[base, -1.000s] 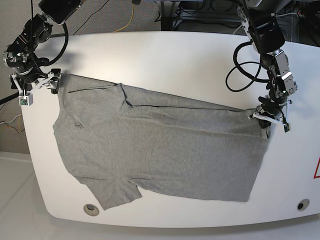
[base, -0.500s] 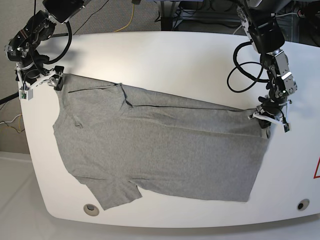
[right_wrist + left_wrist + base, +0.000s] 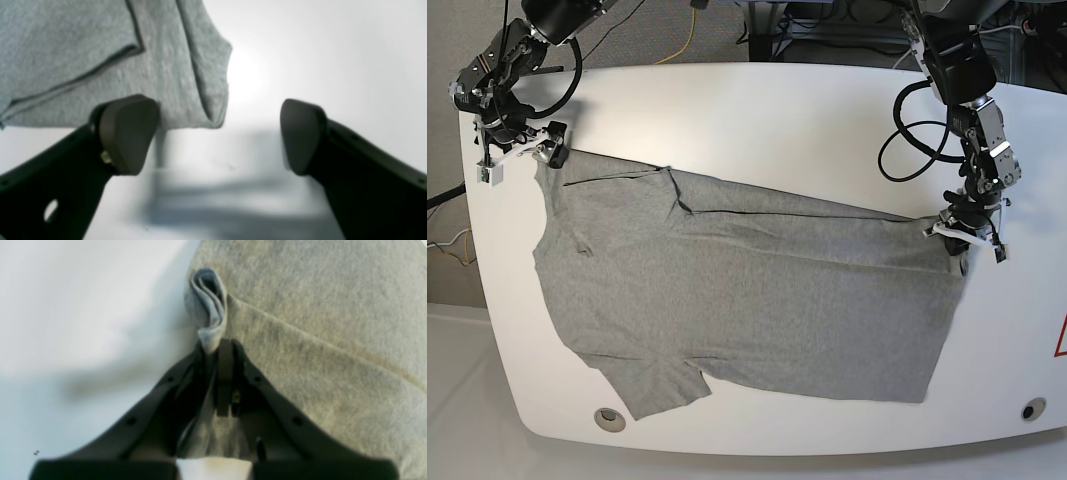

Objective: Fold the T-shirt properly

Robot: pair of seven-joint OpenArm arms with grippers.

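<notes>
The heather-grey T-shirt (image 3: 747,290) lies spread flat across the white table (image 3: 757,120), one sleeve toward the front left. My left gripper (image 3: 958,238) stands at the shirt's far right corner. In the left wrist view it (image 3: 213,348) is shut on a bunched fold of the T-shirt (image 3: 317,340). My right gripper (image 3: 522,160) hovers at the shirt's far left corner. Seen from the right wrist, the gripper (image 3: 217,136) is open, its fingertips (image 3: 128,133) wide apart over the table. The T-shirt's corner (image 3: 133,66) lies between them, untouched.
Two round holes (image 3: 608,418) (image 3: 1032,409) sit near the table's front edge. A black cable loop (image 3: 912,150) hangs from the arm on the right. A red mark (image 3: 1061,340) shows at the table's right edge. Floor and a yellow cable (image 3: 689,35) lie behind.
My right arm has drawn its open gripper toward the table's far side and slightly right, over the shirt's corner. The left gripper and the shirt have stayed put.
</notes>
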